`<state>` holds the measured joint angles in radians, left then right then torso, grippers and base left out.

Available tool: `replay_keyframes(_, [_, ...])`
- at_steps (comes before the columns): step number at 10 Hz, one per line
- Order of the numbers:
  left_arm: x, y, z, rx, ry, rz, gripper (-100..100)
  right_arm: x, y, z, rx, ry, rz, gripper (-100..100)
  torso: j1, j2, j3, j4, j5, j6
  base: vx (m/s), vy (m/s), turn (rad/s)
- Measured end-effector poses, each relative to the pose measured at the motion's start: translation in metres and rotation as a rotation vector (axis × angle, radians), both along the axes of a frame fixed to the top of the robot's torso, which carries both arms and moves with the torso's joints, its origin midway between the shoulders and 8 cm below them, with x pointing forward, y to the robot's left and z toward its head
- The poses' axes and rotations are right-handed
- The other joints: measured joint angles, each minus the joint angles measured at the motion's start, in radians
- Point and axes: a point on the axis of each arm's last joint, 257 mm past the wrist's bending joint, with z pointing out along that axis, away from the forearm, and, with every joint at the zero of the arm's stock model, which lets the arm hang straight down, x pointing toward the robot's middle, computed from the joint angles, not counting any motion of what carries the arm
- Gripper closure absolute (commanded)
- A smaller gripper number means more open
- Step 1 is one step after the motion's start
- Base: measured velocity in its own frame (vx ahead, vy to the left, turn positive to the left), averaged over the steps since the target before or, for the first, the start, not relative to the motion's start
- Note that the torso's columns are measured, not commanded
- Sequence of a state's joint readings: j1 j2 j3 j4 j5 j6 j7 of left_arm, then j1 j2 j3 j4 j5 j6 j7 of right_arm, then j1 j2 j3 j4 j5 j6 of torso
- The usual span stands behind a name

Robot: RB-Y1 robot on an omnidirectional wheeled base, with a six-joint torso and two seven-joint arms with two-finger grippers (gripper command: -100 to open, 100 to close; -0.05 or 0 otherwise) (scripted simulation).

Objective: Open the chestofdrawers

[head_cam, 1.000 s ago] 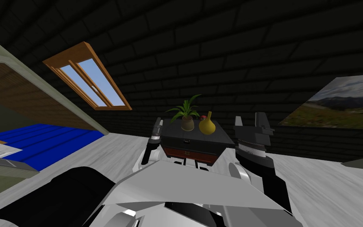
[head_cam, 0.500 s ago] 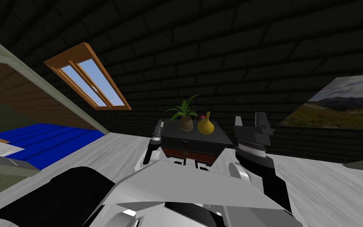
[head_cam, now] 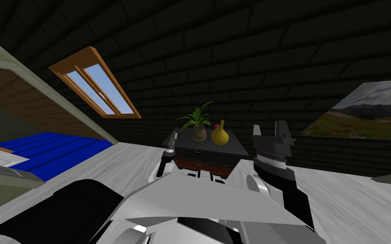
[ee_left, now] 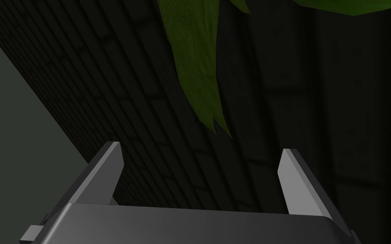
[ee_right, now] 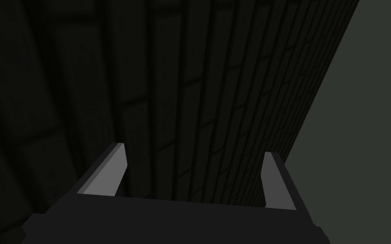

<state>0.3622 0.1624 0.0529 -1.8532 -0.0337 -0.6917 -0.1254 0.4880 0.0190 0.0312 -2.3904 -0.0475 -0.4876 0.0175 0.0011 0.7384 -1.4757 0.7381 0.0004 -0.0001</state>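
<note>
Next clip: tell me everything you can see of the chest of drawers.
The low dark grey chest of drawers stands on the pale floor by the dark brick wall, straight ahead. Its upper drawer front is dark, the lower one reddish-brown; each carries a small handle, and both look shut. A potted green plant, a yellow gourd-shaped vase and a small red item sit on its top.

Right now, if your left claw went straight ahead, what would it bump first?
Probably a leaf of the potted plant, hanging in line between the left claw and the dark brick wall behind. Depth is unclear.
</note>
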Motion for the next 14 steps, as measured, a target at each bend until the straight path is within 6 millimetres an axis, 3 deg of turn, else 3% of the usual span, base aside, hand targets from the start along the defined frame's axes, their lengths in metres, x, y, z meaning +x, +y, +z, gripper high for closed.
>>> replay_keyframes(14, [0.008,0.003,-0.1,-0.003,0.105,-0.003,-100,0.0,0.0,0.0,0.0,0.0,0.0,0,-0.001,-0.001,0.0,0.0,0.0,0.0,0.007,-0.046,0.012])
